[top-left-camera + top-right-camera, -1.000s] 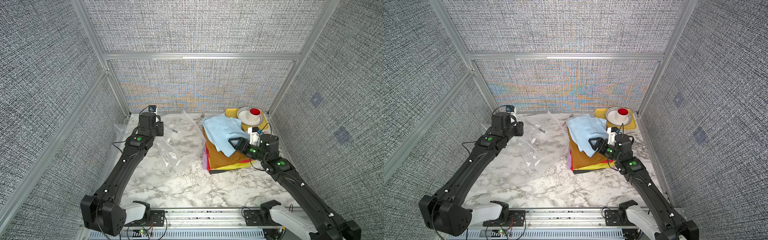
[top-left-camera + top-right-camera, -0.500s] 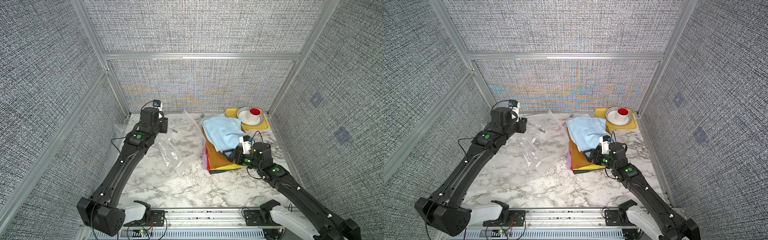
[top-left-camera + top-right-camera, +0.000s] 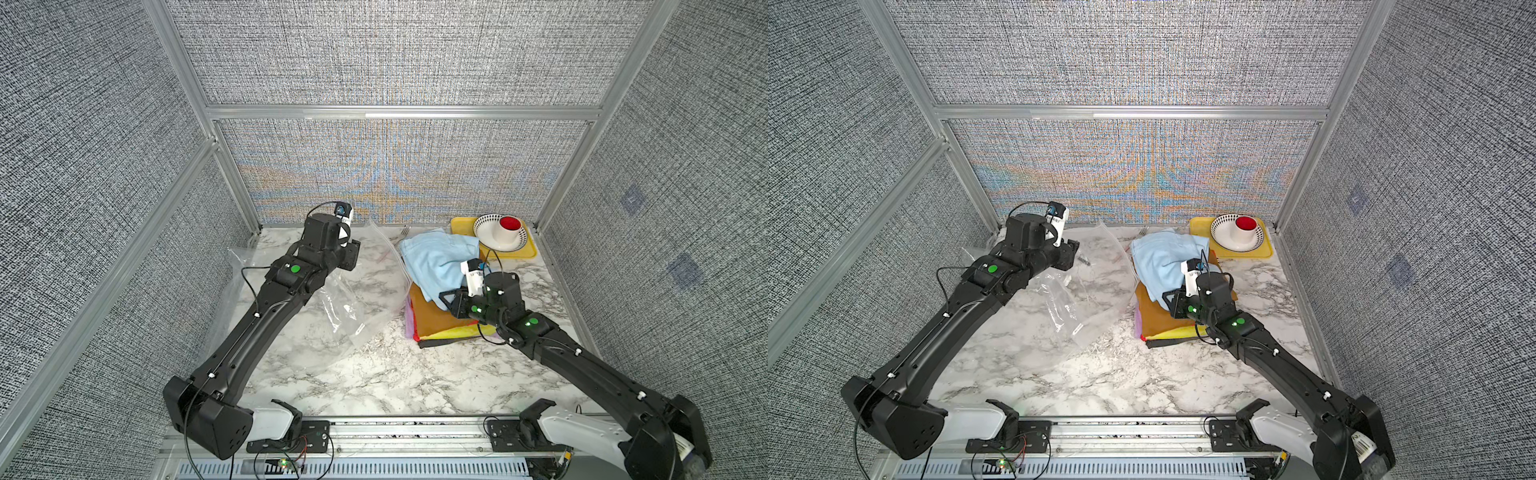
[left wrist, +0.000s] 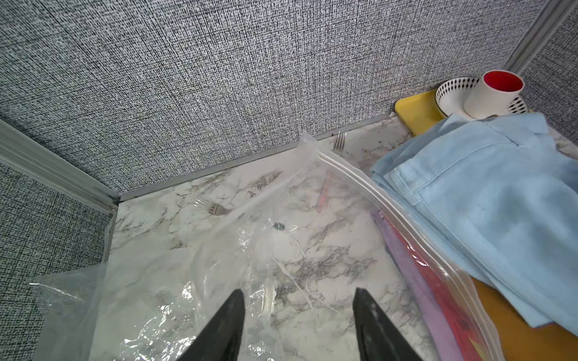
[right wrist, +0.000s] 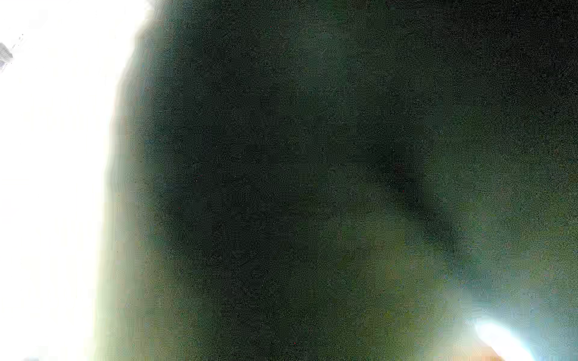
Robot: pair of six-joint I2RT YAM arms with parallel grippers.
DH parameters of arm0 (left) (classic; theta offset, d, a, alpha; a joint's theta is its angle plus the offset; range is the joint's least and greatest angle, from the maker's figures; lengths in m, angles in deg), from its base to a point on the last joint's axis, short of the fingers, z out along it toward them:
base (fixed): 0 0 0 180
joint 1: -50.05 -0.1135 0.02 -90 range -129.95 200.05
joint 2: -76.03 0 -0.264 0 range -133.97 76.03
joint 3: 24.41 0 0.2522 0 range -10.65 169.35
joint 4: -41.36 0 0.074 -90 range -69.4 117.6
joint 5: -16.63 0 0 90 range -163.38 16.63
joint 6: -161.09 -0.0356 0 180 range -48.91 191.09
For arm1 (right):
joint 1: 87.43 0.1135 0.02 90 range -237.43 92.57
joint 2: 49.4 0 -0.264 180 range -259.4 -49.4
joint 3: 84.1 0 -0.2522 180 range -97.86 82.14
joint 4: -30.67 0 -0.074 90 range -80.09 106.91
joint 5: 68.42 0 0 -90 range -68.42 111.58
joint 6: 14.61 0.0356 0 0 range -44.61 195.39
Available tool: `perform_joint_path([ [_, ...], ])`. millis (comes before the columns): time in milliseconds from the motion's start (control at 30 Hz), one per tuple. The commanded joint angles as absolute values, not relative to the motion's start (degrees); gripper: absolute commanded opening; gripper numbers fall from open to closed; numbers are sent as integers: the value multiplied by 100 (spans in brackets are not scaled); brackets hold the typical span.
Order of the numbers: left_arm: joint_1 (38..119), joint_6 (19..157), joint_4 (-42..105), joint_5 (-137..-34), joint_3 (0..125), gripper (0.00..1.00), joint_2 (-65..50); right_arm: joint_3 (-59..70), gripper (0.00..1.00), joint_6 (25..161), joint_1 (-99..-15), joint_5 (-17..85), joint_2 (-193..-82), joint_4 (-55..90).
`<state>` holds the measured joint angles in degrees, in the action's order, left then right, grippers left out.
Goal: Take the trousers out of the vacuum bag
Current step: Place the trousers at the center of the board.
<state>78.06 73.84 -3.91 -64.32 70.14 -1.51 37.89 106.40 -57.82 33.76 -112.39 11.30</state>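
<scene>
**Left gripper** (image 4: 297, 290): fingers (image 4: 219, 331) wide apart, nothing clamped. It hangs over the crumpled vacuum bag (image 3: 345, 307), toward the far left corner of the marble tabletop (image 3: 374, 374).

**Vacuum bag:** sprawls from the left edge across the middle of the tabletop. Its zip rim (image 4: 391, 212) runs alongside the pile of trousers.

**Right gripper** (image 3: 452, 300): fingertips at the near edge of the light blue trousers (image 3: 432, 259). Apart or together, cannot tell. The right wrist view is dark and blurred, so it gives nothing.

**Trousers:** stacked near the right edge, toward the far right corner.
- The light blue trousers lie rumpled on top.
- Below them are the orange trousers (image 3: 432, 316) and the yellow trousers (image 3: 461, 332).
- The dark grey trousers (image 3: 440, 341) show as a strip at the near bottom edge.
- The lilac trousers (image 4: 403, 250) and red trousers (image 4: 438, 281) show on the bag side, seen through plastic under the zip rim. Inside the bag or only under its flap, cannot tell.
- Light blue and orange lie outside the rim.

**Far right corner:** a yellow tray (image 3: 460, 227) carries a patterned bowl (image 3: 484, 226), and a white cup (image 3: 510, 232), red inside, stands in the bowl. The light blue cloth overlaps the tray's edge. One fork (image 4: 339, 140) lies at the far edge.
</scene>
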Motion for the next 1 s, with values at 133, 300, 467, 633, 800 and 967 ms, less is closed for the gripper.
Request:
perform_joint_path([
  [133, 7810, 7299, -189, -6451, 6940, 58, -191, 3490, 1, 11373, -5677, 3434, -10891, 982],
  [300, 7816, 7205, -182, -6458, 6960, 58, -192, 3801, 1, 12133, -5489, 3494, -10742, 1222],
  [467, 7810, 7145, -176, -6491, 6907, 58, -193, 4089, 10, 12398, -5295, 3560, -10885, 1221],
  [633, 7816, 7093, -193, -6466, 6862, 58, -158, 3947, 58, 12120, -5167, 3669, -10734, 712],
  [800, 7810, 7013, -143, -6417, 6867, 59, -159, 3332, 80, 11708, -5166, 3522, -10119, -464],
  [967, 7814, 7018, -105, -6667, 6956, 58, -224, 3071, 89, 11867, -5333, 2858, -9513, -1477],
])
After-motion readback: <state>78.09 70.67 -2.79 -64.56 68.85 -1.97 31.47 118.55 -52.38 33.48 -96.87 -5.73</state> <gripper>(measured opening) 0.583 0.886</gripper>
